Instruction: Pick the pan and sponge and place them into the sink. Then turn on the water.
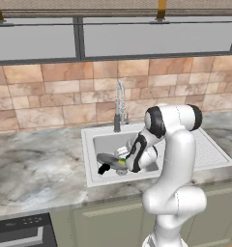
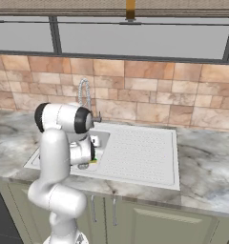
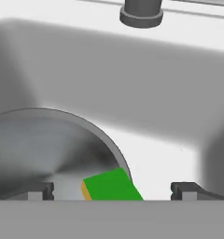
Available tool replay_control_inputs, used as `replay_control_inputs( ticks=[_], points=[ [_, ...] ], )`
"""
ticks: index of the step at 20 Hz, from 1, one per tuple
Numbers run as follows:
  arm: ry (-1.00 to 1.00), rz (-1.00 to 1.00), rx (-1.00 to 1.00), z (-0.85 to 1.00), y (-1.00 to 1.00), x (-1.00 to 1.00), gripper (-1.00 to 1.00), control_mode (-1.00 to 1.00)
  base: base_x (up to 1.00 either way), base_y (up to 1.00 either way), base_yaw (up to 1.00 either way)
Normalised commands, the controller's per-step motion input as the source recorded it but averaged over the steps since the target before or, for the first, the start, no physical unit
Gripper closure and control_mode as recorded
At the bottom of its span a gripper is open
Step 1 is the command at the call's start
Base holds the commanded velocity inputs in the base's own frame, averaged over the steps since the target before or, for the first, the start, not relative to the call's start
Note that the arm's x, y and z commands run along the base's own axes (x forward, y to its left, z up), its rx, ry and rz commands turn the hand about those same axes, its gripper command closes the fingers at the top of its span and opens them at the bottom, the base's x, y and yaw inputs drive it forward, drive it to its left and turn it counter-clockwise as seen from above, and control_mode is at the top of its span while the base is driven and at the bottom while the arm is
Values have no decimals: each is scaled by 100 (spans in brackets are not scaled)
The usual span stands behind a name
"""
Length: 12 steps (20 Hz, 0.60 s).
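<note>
The grey steel pan (image 1: 107, 159) lies in the sink basin (image 1: 104, 143), its black handle (image 1: 104, 169) pointing toward the front wall. In the hand view the pan (image 3: 44, 144) fills the left, and the green and yellow sponge (image 3: 112, 186) rests over its rim. My gripper (image 3: 111, 192) is down inside the basin, open, its fingertips (image 3: 39, 191) wide apart on either side of the sponge and not touching it. The sponge (image 2: 93, 162) peeks out below my hand in the right base view. No stream falls from the faucet (image 1: 120, 103).
The faucet base (image 3: 142, 11) stands on the rim behind the basin. A ribbed draining board (image 2: 135, 152) lies to the right of the basin. Marble counter (image 1: 36, 164) spreads on both sides, with a tiled wall behind.
</note>
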Motion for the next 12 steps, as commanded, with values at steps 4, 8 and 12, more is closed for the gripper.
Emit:
replay_control_inputs(
  ticks=[4, 8, 12],
  points=[
    [-9, 1, 1, 24, -15, -13, -100, -100, 0, 0, 0],
    [-6, 1, 3, 25, -4, -3, -100, -100, 0, 0, 0],
    [-6, 0, 6, 38, -3, 0, -100, -100, 0, 0, 0]
  ],
)
